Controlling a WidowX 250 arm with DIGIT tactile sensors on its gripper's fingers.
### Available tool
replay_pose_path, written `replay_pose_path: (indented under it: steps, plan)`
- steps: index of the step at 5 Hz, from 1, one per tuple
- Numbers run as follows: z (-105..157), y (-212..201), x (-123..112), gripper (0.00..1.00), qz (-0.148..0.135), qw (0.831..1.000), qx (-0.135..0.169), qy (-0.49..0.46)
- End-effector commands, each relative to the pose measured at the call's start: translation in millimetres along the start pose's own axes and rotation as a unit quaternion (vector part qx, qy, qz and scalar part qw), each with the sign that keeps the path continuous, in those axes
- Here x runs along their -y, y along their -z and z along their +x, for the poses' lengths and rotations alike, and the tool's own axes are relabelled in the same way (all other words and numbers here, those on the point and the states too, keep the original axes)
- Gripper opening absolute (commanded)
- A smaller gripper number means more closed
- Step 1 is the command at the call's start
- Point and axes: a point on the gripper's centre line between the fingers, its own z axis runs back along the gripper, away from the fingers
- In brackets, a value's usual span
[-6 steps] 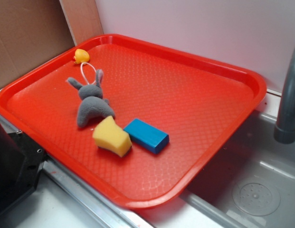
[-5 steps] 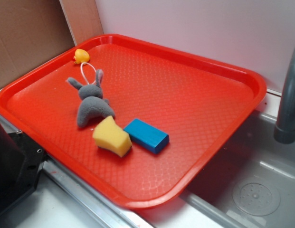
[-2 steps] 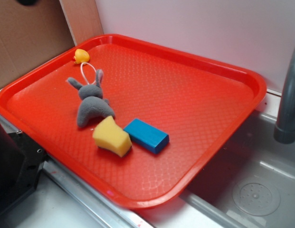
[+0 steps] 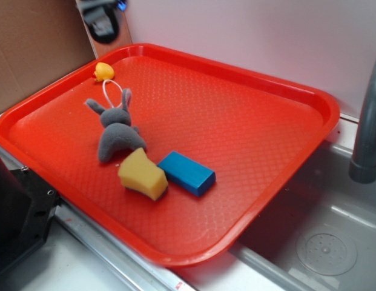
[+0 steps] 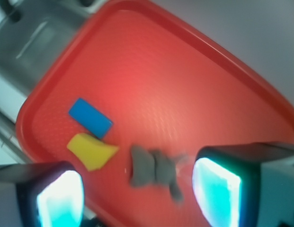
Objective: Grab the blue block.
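Hovering with wide-open, empty black gripper over far left of red plastic tray; small flat bright blue block lying near.

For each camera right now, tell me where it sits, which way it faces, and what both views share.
Exterior: sits off the red tray's near corner, looking down across it; the gripper shows only at the top edge.
Wrist: rides between the gripper's fingers, high above, looking down at the tray.
Shared: blue block, yellow sponge, grey bunny.
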Motion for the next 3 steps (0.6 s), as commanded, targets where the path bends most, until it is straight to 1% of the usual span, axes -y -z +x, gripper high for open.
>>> replay_pose_path:
  steps: [1,2,3]
  plan:
    - [14,16,42,1.0,-0.038,0.971,0.03,0.236]
    - [11,34,67,1.0,-0.029,0.95,0.018,0.309]
    - [12,55,82,1.0,0.0,0.949,-0.002,0.316]
